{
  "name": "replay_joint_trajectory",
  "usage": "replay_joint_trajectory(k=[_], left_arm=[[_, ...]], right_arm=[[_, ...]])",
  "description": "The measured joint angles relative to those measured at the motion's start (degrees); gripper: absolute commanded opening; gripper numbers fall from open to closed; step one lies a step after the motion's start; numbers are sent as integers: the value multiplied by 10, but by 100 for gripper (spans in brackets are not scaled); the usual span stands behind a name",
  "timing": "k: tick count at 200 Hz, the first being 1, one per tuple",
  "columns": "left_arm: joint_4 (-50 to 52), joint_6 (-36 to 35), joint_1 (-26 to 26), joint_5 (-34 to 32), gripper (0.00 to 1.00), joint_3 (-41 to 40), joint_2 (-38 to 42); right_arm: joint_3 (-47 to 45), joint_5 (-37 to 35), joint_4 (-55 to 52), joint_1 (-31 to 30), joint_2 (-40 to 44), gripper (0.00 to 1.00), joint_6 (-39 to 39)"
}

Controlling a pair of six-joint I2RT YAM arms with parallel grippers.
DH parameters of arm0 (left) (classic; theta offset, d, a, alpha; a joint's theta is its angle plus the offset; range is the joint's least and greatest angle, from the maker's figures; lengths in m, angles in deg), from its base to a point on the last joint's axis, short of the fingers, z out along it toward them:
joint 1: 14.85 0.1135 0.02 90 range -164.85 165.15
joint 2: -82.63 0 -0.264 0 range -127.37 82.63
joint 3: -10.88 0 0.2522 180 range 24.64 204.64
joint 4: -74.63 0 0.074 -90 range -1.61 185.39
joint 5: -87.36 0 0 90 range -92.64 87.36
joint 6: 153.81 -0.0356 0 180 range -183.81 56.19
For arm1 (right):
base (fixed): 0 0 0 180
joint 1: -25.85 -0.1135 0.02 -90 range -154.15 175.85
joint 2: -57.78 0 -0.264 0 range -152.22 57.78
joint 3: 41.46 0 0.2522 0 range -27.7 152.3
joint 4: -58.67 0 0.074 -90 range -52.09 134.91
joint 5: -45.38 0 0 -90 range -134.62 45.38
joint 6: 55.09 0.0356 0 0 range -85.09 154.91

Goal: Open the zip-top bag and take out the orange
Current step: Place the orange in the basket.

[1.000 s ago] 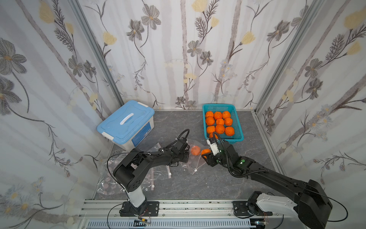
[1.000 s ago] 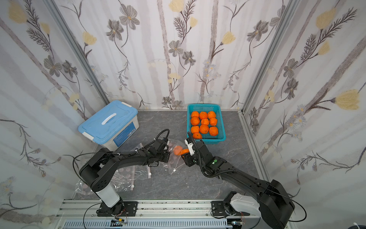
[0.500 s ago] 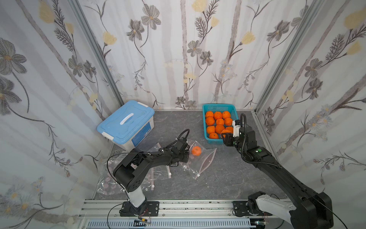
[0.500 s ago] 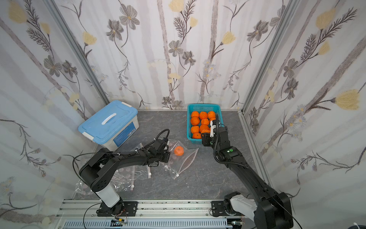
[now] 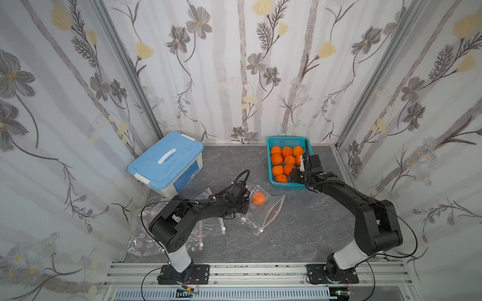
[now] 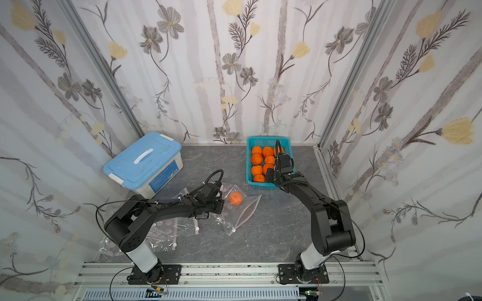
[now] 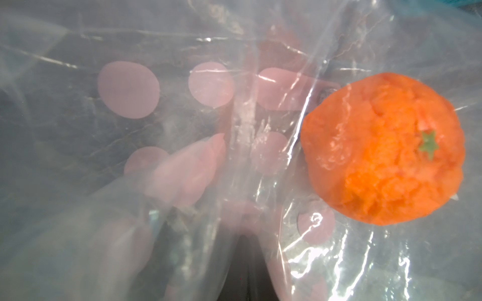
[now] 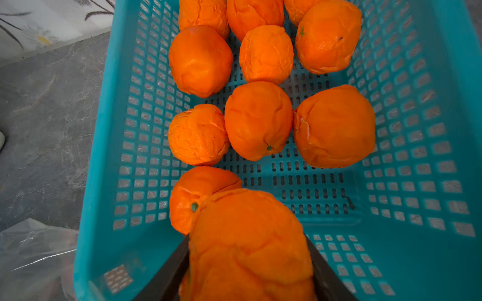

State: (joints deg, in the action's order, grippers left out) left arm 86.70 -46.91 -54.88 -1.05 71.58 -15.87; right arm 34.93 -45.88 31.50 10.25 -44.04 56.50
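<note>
Your right gripper [image 8: 247,263] grips a wrinkled orange fruit [image 8: 250,229] above the teal slotted plastic basket [image 5: 285,185], right of centre, evidently to deposit it. Your left gripper [image 5: 242,206] is clenched on the clear zip-top bag [image 5: 262,215] at centre, anchoring it; a second orange [image 5: 258,198] lies inside.

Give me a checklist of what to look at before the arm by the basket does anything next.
1. Grip of the right pincer: ok, jaws clamped on the held orange.
2. Held orange over the teal basket: ok.
3. Free landing spot in the basket: ok, bare floor shows beside the held orange.
4. Hold of the left pincer on the bag: ok, shut on the plastic.
5. Bag emptied: not ok, the bagged orange lies inside.
</note>
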Motion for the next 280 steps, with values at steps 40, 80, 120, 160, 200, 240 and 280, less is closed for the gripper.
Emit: replay_joint_trajectory(k=[40, 80, 120, 160, 200, 240, 280], left_arm=[[0, -1, 0, 0, 0, 0, 0], [0, -2, 0, -1, 0, 0, 0], [1, -3, 0, -3, 0, 0, 1], [2, -3, 0, -5, 0, 0, 2], [2, -3, 0, -5, 0, 0, 3], [2, -4, 0, -7, 0, 0, 3], [2, -4, -1, -7, 0, 1, 1]], right_arm=[[10, -17, -2, 1, -30, 63, -3], [17, -30, 9, 2, -44, 73, -4], [22, -36, -4, 2, -40, 72, -3], [15, -33, -9, 2, -1, 53, -4], [-22, 35, 9, -6, 50, 37, -6], [-125, 105, 63, -70, 177, 27, -28], [-269, 137, 99, -154, 292, 15, -32]])
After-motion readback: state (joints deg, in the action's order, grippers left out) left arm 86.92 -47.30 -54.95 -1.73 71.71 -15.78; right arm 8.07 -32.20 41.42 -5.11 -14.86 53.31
